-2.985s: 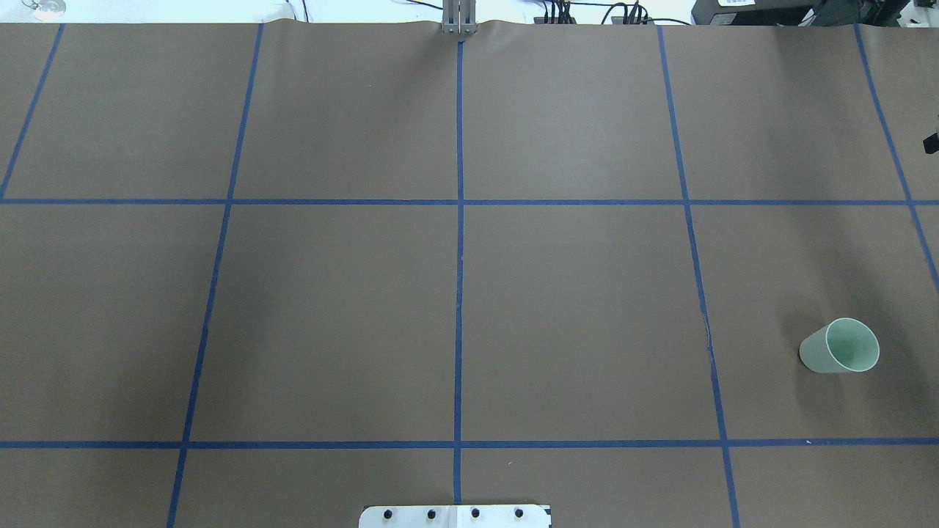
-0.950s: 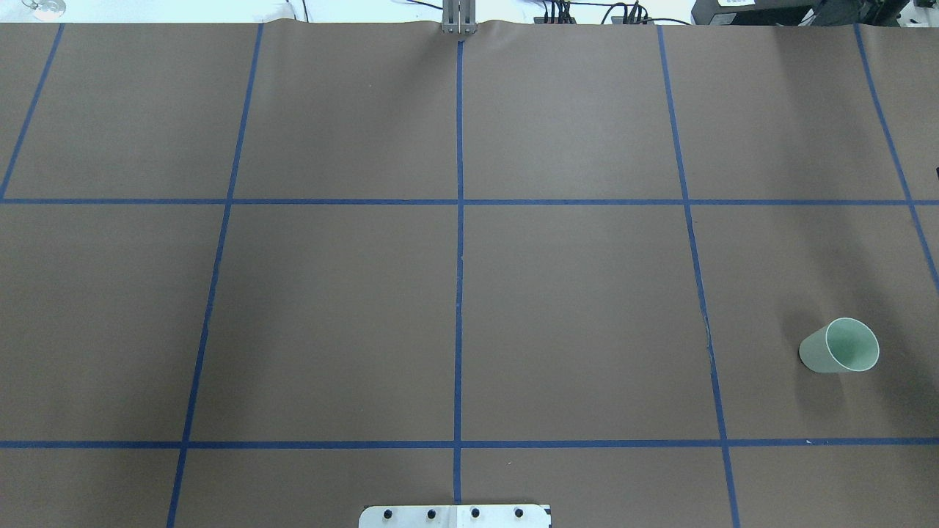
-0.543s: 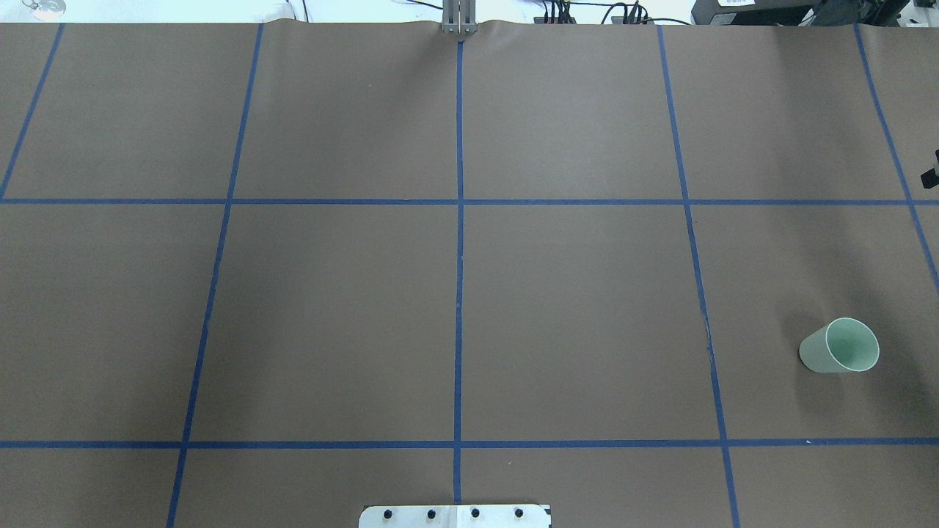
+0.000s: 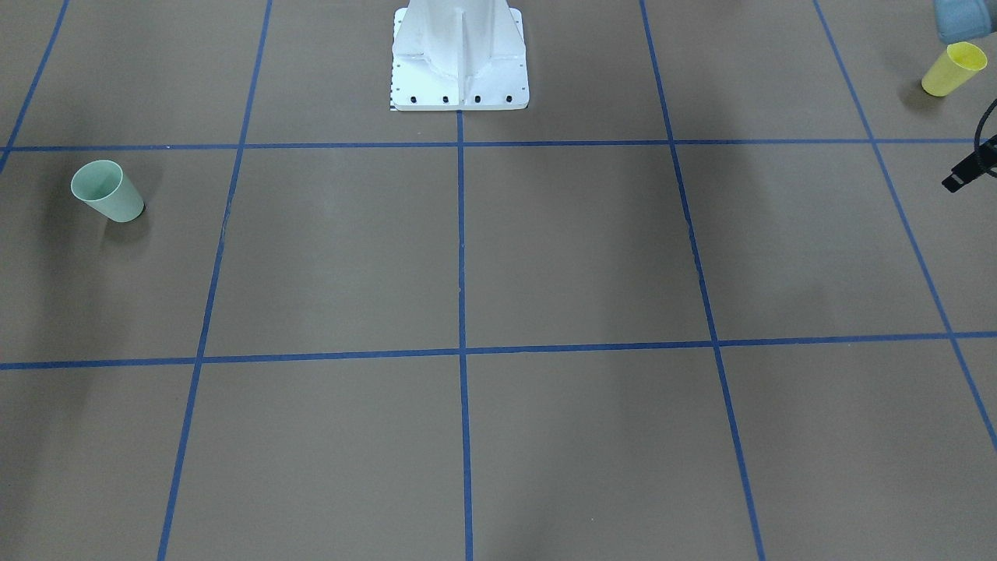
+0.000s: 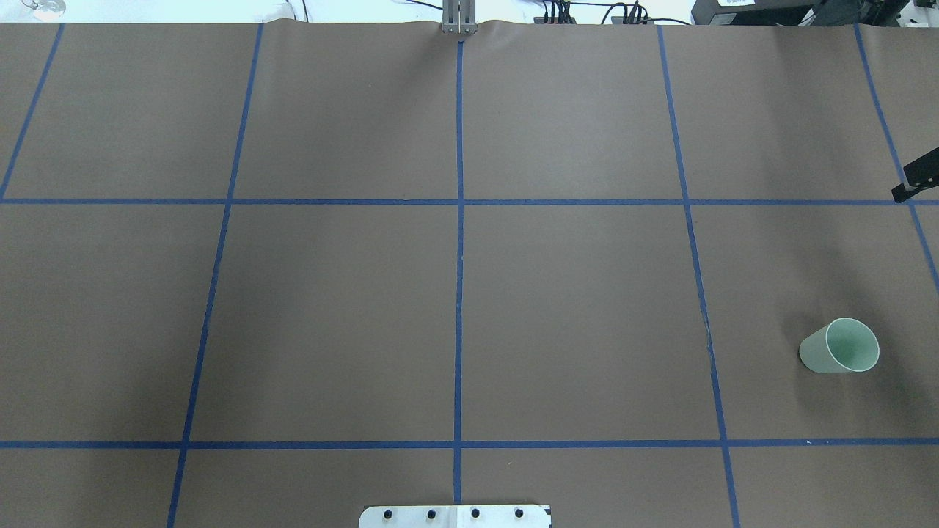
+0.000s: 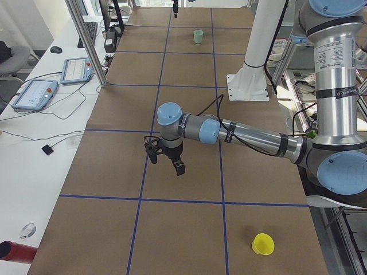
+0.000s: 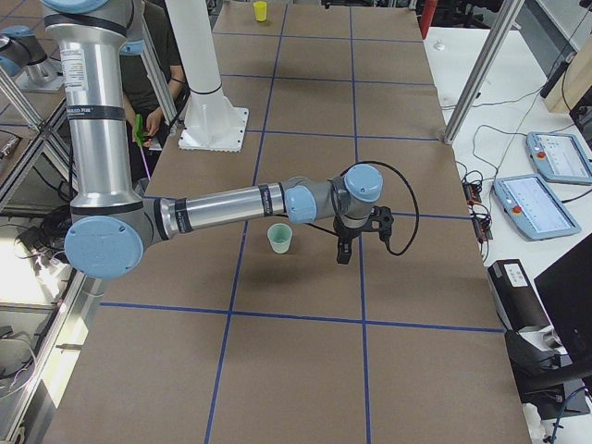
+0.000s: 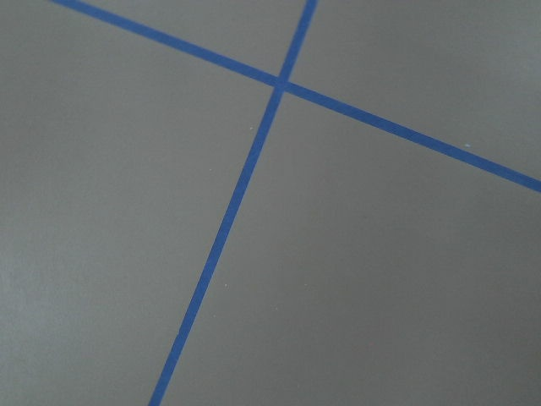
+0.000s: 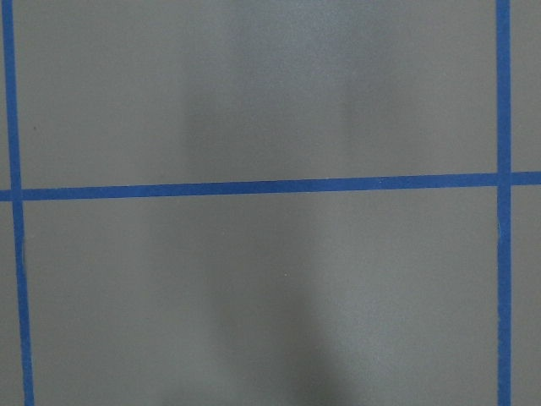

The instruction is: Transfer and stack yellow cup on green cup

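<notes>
Yellow cup (image 6: 263,244): stands upright, mouth up, on the table (image 5: 330,315) at the robot's left end. Nothing is touching it. It likely sits there so that only the left arm can reach it.
Left gripper (image 6: 166,162): hovers over bare table near a tape crossing, well apart from the yellow cup and holding nothing. Only a sliver shows in the front view, but its jaws stand wide open.
Robot base (image 4: 459,86): sits mid-table between the two arms.
Right gripper (image 7: 359,242): hangs above the table near the green cup, apart from it and empty. It seems posted there to receive. Its jaws stand wide open.
Green cup (image 5: 840,346): stands upright, mouth up, at the robot's right end, so a second cup can nest inside it.
Stage: probably the very start, with the pickup not yet made.
</notes>
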`<control>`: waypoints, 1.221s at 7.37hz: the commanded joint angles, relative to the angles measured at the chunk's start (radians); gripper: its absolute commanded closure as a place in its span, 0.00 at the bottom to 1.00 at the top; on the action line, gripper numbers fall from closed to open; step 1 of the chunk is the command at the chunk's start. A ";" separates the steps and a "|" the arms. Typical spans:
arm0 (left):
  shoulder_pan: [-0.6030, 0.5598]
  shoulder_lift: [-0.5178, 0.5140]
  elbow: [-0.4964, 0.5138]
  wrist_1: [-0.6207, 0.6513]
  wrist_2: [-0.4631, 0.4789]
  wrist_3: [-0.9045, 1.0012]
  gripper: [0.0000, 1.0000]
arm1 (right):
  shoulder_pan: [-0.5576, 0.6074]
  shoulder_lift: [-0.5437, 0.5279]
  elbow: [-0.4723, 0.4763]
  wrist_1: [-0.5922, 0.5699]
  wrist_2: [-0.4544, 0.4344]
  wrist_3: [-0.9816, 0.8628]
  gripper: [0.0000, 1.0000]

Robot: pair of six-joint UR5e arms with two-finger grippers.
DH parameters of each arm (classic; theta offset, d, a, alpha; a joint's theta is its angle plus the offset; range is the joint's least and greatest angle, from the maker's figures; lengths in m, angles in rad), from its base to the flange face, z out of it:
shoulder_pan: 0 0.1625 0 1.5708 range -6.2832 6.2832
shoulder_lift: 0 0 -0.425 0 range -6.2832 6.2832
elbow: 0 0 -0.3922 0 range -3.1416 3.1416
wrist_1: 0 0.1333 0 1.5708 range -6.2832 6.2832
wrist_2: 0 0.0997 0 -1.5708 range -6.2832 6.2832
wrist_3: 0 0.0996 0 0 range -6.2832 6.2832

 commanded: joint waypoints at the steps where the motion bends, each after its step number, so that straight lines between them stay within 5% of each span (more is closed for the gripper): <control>1: 0.181 0.002 0.001 -0.040 0.203 -0.355 0.00 | -0.018 0.001 0.003 0.001 -0.001 0.000 0.00; 4: 0.485 0.057 0.016 0.056 0.645 -0.980 0.01 | -0.056 0.008 0.002 0.001 -0.003 0.002 0.01; 7: 0.555 0.074 0.028 0.396 0.646 -1.290 0.01 | -0.103 0.018 0.006 0.002 -0.001 0.032 0.01; 9: 0.573 0.086 0.097 0.468 0.571 -1.547 0.01 | -0.148 0.017 0.026 0.074 -0.003 0.101 0.01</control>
